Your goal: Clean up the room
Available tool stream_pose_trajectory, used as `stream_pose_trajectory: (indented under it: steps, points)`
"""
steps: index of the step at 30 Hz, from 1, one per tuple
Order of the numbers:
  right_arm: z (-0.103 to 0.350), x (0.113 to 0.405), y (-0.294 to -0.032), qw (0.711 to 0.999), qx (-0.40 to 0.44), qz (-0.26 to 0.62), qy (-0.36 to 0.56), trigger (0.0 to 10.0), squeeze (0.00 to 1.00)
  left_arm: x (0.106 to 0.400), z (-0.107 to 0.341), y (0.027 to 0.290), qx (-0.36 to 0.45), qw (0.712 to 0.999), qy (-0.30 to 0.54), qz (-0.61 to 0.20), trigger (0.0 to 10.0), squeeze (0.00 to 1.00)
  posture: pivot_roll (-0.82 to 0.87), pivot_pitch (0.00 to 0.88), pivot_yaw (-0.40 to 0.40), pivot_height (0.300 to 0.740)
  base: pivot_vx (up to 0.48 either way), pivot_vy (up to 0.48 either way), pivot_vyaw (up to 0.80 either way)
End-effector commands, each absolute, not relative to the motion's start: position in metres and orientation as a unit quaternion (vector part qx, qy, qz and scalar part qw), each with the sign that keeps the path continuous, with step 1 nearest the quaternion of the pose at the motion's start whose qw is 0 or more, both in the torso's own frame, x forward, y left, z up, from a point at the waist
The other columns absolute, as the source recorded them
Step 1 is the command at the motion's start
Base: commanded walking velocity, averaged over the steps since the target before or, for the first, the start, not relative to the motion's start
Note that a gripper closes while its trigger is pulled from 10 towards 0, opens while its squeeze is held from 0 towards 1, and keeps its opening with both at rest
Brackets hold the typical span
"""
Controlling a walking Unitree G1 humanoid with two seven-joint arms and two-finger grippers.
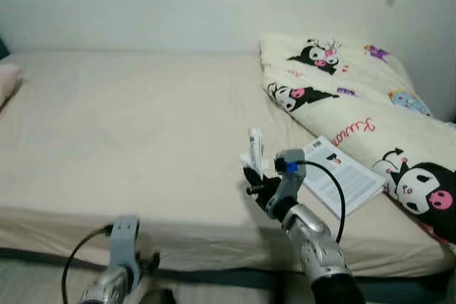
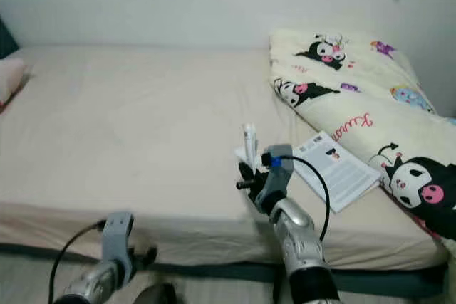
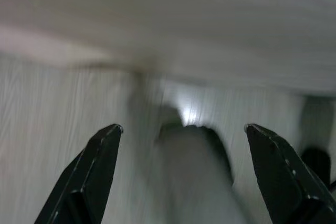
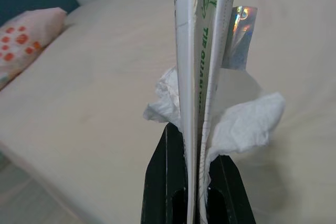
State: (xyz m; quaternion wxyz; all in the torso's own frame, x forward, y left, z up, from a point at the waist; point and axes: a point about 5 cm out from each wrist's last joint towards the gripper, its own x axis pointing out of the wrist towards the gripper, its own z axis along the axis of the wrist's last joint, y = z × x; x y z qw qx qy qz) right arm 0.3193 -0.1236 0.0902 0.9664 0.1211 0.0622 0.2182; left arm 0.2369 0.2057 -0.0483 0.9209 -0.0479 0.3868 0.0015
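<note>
Gripping white packet wrappers and crumpled tissue upright over the bed, the right hand is clamped tight; its wrist view reveals green lettering. At 7 o'clock, the left hand gapes wide, empty.

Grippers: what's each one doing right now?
Left gripper: open, empty, low beside the bed.
Right gripper: shut on white packet wrappers and crumpled tissue, above the bed.

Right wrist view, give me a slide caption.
Right tool shut on flattened white packet wrappers with crumpled tissue, above the bed.
</note>
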Motion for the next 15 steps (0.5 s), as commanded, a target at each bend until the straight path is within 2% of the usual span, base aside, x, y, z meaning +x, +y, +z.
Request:
stream_pose_trajectory:
  steps: [1, 6, 15]
  points:
    - [0.084, 0.318, -0.124, 0.968, 0.113, 0.211, 0.074, 0.0, 0.00, 0.221, -0.057, 0.219, -0.034, 0.907, 0.418, 0.025, 10.0, 0.00, 0.01, 0.000, 0.048, 0.607, 0.000, 0.000, 0.00]
    - [0.071, 0.313, -0.123, 0.968, 0.106, 0.208, 0.094, 0.0, 0.00, 0.209, -0.065, 0.221, -0.036, 0.897, 0.438, 0.039, 10.0, 0.00, 0.01, 0.000, 0.045, 0.631, 0.000, 0.000, 0.00]
    - [0.052, 0.310, -0.125, 0.966, 0.086, 0.205, 0.132, 0.0, 0.00, 0.210, -0.065, 0.220, -0.045, 0.896, 0.439, 0.051, 10.0, 0.00, 0.02, 0.000, 0.039, 0.665, 0.000, 0.000, 0.00]
